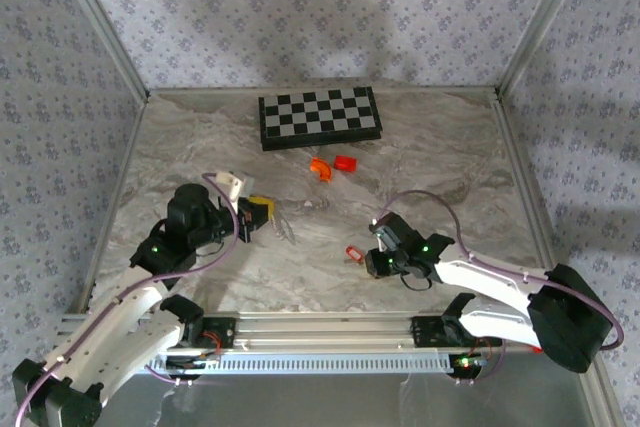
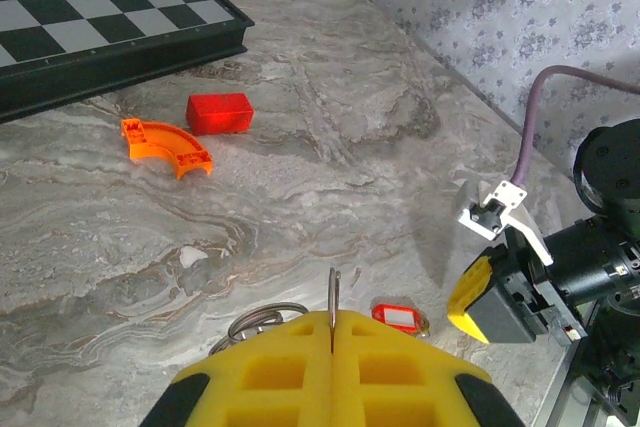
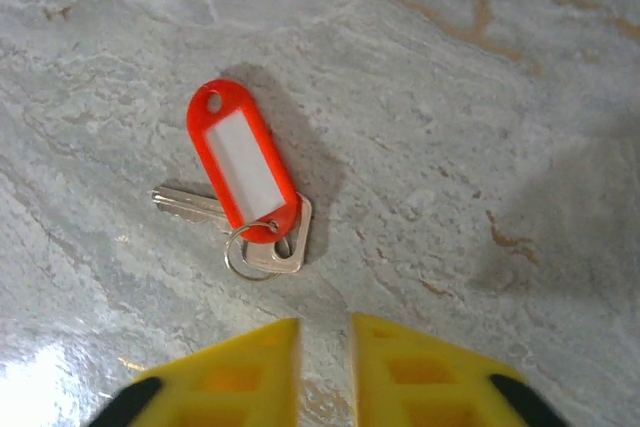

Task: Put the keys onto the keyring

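Observation:
The keys (image 3: 245,172) are one silver key on a red tag with a white label, lying flat on the marble table just ahead of my right gripper (image 3: 325,332). That gripper's yellow jaws stand slightly apart with nothing between them. From above, the keys (image 1: 353,253) lie just left of the right gripper (image 1: 372,247). My left gripper (image 2: 332,322) is shut on the keyring (image 2: 333,295), a thin metal loop held edge-on, with more coils (image 2: 262,319) hanging to its left. The red tag (image 2: 400,317) lies well away from the left jaws.
A black-and-white checkerboard (image 1: 319,117) lies at the back of the table. In front of it sit an orange curved piece (image 1: 320,169) and a red block (image 1: 345,162). Patterned walls with metal posts close in the table on three sides.

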Robot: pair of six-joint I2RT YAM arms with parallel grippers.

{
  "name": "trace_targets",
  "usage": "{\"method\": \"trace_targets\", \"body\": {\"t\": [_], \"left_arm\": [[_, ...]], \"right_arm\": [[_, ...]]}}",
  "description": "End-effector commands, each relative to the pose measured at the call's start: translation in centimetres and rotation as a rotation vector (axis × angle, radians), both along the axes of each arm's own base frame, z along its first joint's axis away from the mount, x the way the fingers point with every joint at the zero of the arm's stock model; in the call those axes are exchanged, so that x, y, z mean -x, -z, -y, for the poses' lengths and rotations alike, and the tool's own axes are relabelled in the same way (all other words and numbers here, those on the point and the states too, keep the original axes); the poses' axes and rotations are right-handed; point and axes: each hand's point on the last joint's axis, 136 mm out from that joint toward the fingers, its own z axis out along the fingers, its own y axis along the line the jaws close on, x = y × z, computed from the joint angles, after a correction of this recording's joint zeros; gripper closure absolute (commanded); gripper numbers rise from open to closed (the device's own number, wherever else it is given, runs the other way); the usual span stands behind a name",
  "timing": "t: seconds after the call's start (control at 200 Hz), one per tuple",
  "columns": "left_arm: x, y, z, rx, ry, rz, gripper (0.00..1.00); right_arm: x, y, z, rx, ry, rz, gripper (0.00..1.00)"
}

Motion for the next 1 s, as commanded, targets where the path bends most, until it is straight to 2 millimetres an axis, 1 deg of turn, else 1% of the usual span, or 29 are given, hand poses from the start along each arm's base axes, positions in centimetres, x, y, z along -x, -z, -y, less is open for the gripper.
{"method": "trace_targets", "body": {"t": [0.0, 0.05, 0.115, 0.31, 0.455, 0.48, 0.515, 0.6, 0.745, 0.85, 0.995], "left_arm": [[0.3, -2.2, 0.4, 0.037, 0.028, 0.067, 1.0], [0.2, -2.0, 0.5, 0.036, 0.027, 0.065, 1.0], [0.2, -2.0, 0.5, 0.036, 0.028, 0.065, 1.0], [0.3, -2.0, 0.4, 0.036, 0.028, 0.071, 1.0], [0.4, -1.9, 0.2, 0.034, 0.02, 0.077, 1.0], [0.4, -1.9, 0.2, 0.034, 0.021, 0.076, 1.0], [0.4, -1.9, 0.2, 0.035, 0.019, 0.078, 1.0], [0.4, -2.0, 0.2, 0.035, 0.02, 0.081, 1.0], [0.4, -2.0, 0.2, 0.036, 0.02, 0.083, 1.0], [0.4, -2.0, 0.2, 0.037, 0.02, 0.084, 1.0], [0.3, -2.1, 0.2, 0.036, 0.02, 0.086, 1.0]], "right_arm": [[-0.7, -1.9, -0.7, 0.026, -0.004, 0.037, 0.66], [-0.8, -2.2, -0.9, 0.062, -0.023, 0.048, 0.59], [-0.7, -2.2, -1.0, 0.129, -0.054, 0.048, 0.56], [-1.0, -1.3, -1.5, 0.29, -0.104, 0.031, 0.52], [-1.7, -1.2, -1.6, 0.33, -0.076, 0.042, 0.5], [-1.6, -1.1, -1.1, 0.355, -0.07, 0.035, 0.5], [-1.8, -1.2, -1.1, 0.36, -0.063, 0.041, 0.46], [-2.0, -1.1, -1.1, 0.375, -0.061, 0.045, 0.44], [-2.0, -0.4, -2.0, 0.396, -0.095, 0.032, 0.44], [-1.9, 0.0, -2.7, 0.42, -0.124, 0.023, 0.46], [-1.7, 0.4, -2.7, 0.446, -0.135, 0.012, 0.56]]}}
